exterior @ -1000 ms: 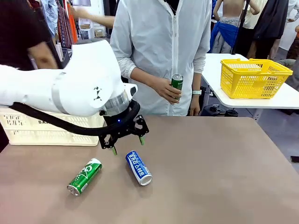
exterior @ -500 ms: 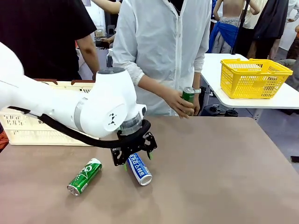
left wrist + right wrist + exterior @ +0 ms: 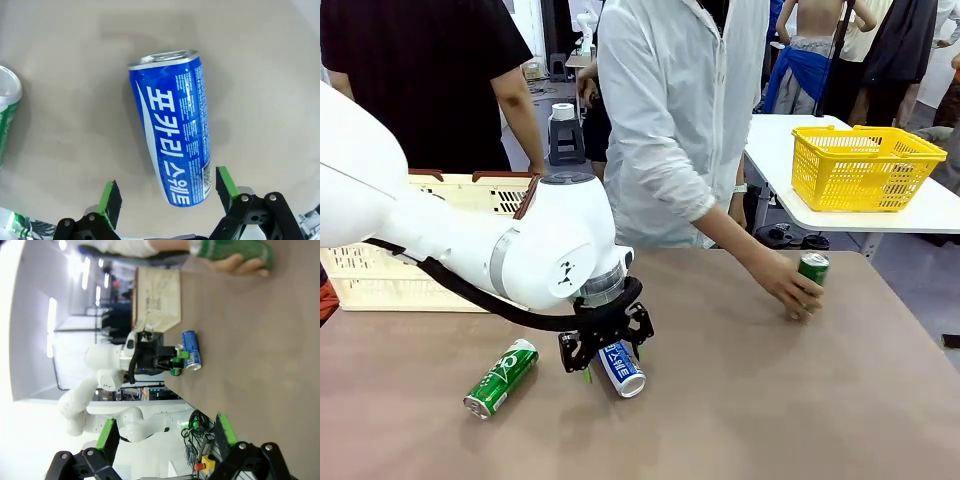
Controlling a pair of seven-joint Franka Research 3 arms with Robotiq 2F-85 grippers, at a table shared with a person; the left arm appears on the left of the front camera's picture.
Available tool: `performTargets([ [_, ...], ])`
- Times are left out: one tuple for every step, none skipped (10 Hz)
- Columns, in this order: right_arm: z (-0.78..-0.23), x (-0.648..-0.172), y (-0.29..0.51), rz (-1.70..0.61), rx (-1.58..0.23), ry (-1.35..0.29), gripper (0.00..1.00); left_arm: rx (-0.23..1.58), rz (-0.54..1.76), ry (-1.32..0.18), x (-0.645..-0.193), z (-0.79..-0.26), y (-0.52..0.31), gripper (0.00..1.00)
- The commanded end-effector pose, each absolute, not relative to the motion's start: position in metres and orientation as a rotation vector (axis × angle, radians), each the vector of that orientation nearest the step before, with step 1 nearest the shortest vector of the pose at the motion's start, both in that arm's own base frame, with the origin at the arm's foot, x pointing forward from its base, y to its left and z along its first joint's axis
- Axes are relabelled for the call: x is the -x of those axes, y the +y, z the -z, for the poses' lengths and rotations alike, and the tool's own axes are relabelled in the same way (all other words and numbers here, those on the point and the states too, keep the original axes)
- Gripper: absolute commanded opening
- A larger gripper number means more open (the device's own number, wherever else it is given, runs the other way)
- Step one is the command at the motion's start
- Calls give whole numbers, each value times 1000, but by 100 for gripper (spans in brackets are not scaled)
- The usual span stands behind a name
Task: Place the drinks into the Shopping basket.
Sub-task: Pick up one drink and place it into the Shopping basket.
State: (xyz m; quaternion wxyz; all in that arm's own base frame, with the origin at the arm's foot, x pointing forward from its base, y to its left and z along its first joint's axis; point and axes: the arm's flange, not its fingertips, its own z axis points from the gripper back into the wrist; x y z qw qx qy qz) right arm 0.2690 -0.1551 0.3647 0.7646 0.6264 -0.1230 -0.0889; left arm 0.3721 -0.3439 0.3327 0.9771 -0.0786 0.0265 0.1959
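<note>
- Fingers [image 3: 110, 200] of my left gripper [image 3: 612, 358] are spread wide, one green pad on each side of the slim blue-and-white aluminium can [image 3: 175, 145]. They straddle one end of it and have not closed. One pad sits just beside its wall, the other a little off. The can lies on its side and could roll, so I judge a pinch across its round body suits it best.
- My right gripper [image 3: 166, 440] hangs well apart from the blue can, its fingers parted with nothing between them.
- The flat brown tabletop [image 3: 770, 400] lies under the blue can and bears every drink I see.
- The cream-white slotted plastic shopping basket [image 3: 360, 285] with a dark brown rim stands beyond the blue can, off to my left. This is where the drinks belong. My left arm [image 3: 450, 240] covers much of it, and I cannot tell what is inside.
- A yellow mesh basket [image 3: 860, 170] sits far beyond the blue can to my right, on a separate white side table [image 3: 940, 215]. I take it to be no part of my job.
- A person's hand [image 3: 788, 290], well apart from the blue can on my right, wraps an upright green can [image 3: 812, 270] on the tabletop. My guess is that it is being set within my reach.
- A green aluminium can with white markings [image 3: 501, 377] lies on its side near the blue can on my left, apart from it.
</note>
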Motion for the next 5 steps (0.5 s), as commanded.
performTargets([
  [-370,-266,-157,200,-1358,-240,100,102,-456,29,-377,-328,-354,100],
  [-370,-266,-157,200,-1358,-240,100,94,-469,41,-378,-324,-353,100],
  [-370,-266,-157,200,-1358,-240,100,97,-471,51,-379,-318,-353,100],
  [-370,-266,-157,200,-1358,-240,100,102,-463,50,-378,-315,-353,100],
  [-370,-266,-157,200,-1358,-240,100,104,-466,52,-378,-313,-354,100],
])
